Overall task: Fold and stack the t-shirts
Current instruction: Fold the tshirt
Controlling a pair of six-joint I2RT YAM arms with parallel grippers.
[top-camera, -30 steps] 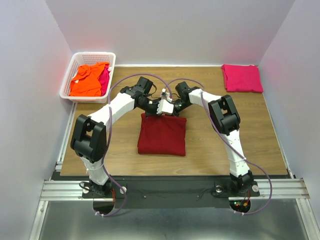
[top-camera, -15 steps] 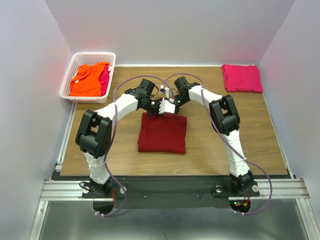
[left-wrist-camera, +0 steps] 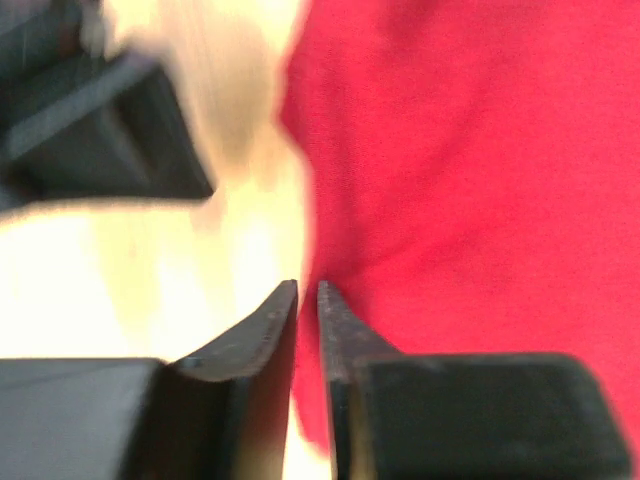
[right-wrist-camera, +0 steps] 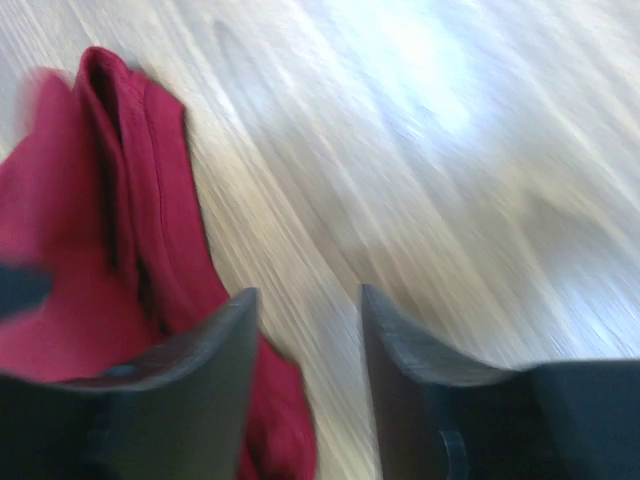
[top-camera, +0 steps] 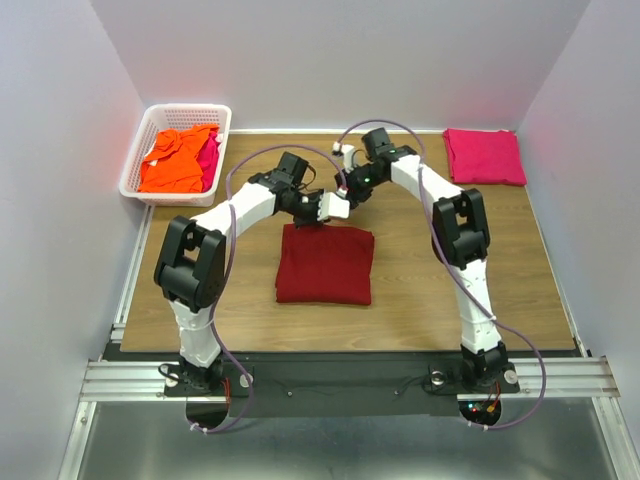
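A dark red t-shirt (top-camera: 325, 265) lies folded into a rectangle in the middle of the table. My left gripper (top-camera: 322, 214) hangs over its back edge. In the left wrist view its jaws (left-wrist-camera: 308, 290) stand a narrow slit apart, with red cloth (left-wrist-camera: 470, 180) just behind and below them. My right gripper (top-camera: 356, 186) is lifted behind the shirt and open. Bare wood shows between its fingers (right-wrist-camera: 305, 300), and the shirt's folded edge (right-wrist-camera: 130, 230) lies to their left. A folded pink t-shirt (top-camera: 485, 156) rests at the back right.
A white lattice basket (top-camera: 138, 160) stands at the back left with a crumpled orange t-shirt (top-camera: 178, 160) and a pink one (top-camera: 209, 155) in it. Both forearms arch over the table's middle, close together. White walls close in the table (top-camera: 430, 290) on three sides.
The right gripper has opened and risen back away from the red shirt's back edge. The left jaws have parted slightly. The shirt stays flat where it lay.
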